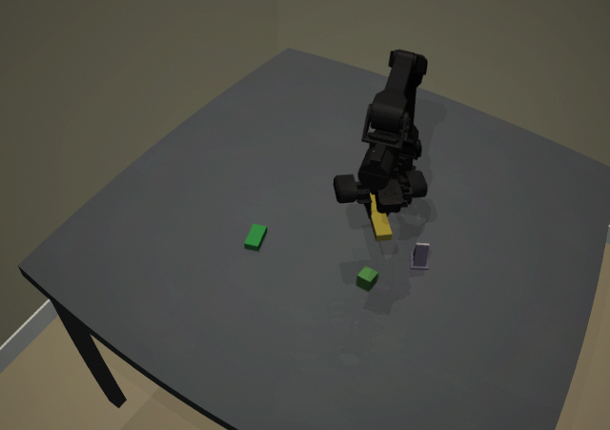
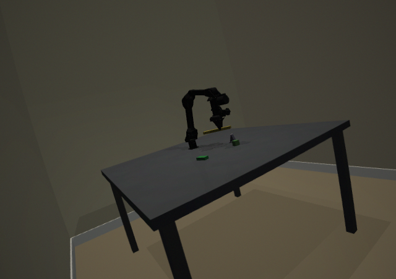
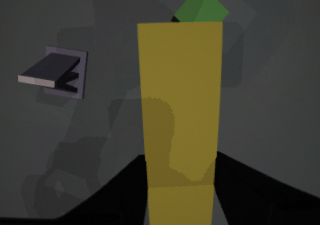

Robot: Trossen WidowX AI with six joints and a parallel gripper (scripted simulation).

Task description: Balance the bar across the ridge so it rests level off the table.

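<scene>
The yellow bar (image 1: 381,226) (image 2: 209,131) (image 3: 181,100) is off the table (image 1: 196,287) (image 2: 192,180) (image 3: 270,150) and up in the air, so the picking up looks done. The big part is still to do. The bar is not on the ridge (image 1: 420,255) (image 2: 232,138) (image 3: 52,70), the small pale purple stand with a thin upright top. In the top view the bar's near end is just beside the ridge, but the bar does not lie over it. I think the next job is to bring the middle of the bar over the thin top, turn it so it goes across, set it down softly and let go. If the middle is off, one end may tip down and touch the table. The jaws (image 1: 372,203) (image 2: 219,128) are part way open, closed snugly on the bar, one finger on each side. They touch nothing else that I can see. A green cube (image 1: 367,278) (image 2: 236,142) (image 3: 202,6) sits near the ridge, so the bar could bump it. A flat green block (image 1: 255,236) (image 2: 202,158) lies well apart from them.
</scene>
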